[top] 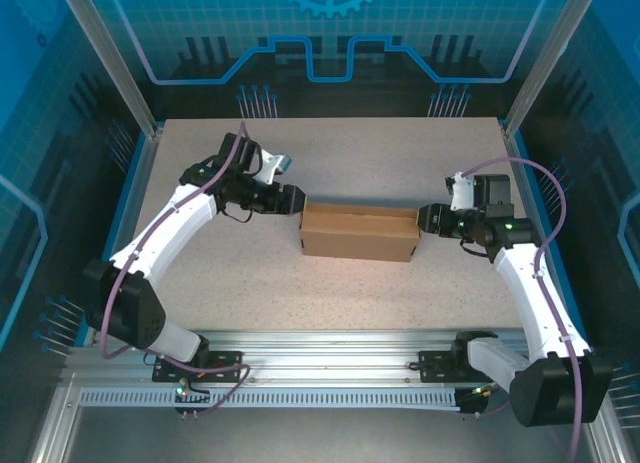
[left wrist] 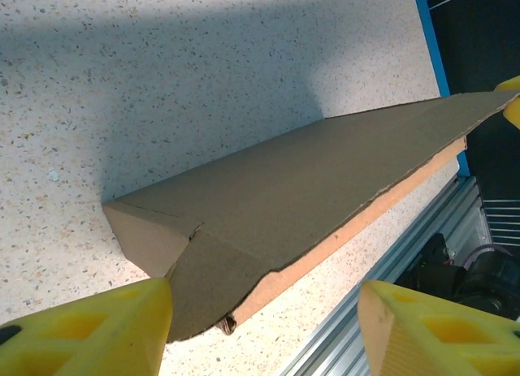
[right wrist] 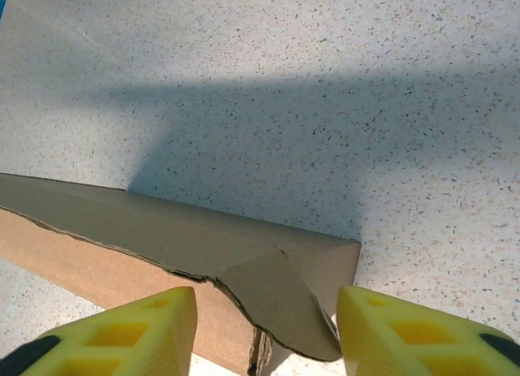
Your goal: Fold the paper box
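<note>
The paper box (top: 360, 233) is brown cardboard, standing open at the table's middle with its long side running left to right. My left gripper (top: 297, 201) is at its left end. In the left wrist view the left gripper (left wrist: 264, 331) is open astride the end flap (left wrist: 203, 287); the left finger (left wrist: 89, 331) touches the flap's edge and the right finger (left wrist: 431, 331) stands well clear. My right gripper (top: 420, 221) is at the box's right end. The right gripper (right wrist: 268, 331) is open, with a rounded flap (right wrist: 284, 303) between its fingers.
The speckled table (top: 330, 148) has free room behind and in front of the box. An aluminium rail (top: 330, 348) runs along the near edge. Blue side rims and transparent walls enclose the table. The right gripper's yellow fingertip (left wrist: 512, 108) shows beyond the box's far end.
</note>
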You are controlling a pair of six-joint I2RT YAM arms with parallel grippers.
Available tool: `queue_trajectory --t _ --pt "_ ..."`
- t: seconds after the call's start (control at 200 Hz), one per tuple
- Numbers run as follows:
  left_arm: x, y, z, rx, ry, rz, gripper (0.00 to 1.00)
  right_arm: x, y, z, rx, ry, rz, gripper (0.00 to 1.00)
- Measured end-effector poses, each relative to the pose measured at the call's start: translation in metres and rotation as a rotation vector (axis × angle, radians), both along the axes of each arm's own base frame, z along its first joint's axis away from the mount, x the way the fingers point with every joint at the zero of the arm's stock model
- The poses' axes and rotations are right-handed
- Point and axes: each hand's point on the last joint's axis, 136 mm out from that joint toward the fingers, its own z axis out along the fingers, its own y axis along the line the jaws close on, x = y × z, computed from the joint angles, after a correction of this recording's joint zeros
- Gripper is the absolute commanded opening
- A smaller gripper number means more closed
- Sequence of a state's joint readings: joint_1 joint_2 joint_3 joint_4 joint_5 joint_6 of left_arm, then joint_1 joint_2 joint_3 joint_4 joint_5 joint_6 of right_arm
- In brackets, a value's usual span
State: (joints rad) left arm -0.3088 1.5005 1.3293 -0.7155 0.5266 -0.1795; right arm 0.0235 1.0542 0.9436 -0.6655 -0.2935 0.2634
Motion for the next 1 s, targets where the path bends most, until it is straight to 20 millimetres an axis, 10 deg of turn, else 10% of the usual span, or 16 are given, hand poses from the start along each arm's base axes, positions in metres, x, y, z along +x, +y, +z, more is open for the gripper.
queue_trajectory --t 0.45,1.001 --pt "0.000 -0.004 -0.010 0.034 0.047 -0.002 0.26 0.000 0.005 -0.004 -0.014 0.010 0.018 0.23" --pt "0.002 -0.012 -0.008 0.037 0.088 0.025 0.19 0.003 0.010 -0.001 -0.049 0.007 0.024 0.08"
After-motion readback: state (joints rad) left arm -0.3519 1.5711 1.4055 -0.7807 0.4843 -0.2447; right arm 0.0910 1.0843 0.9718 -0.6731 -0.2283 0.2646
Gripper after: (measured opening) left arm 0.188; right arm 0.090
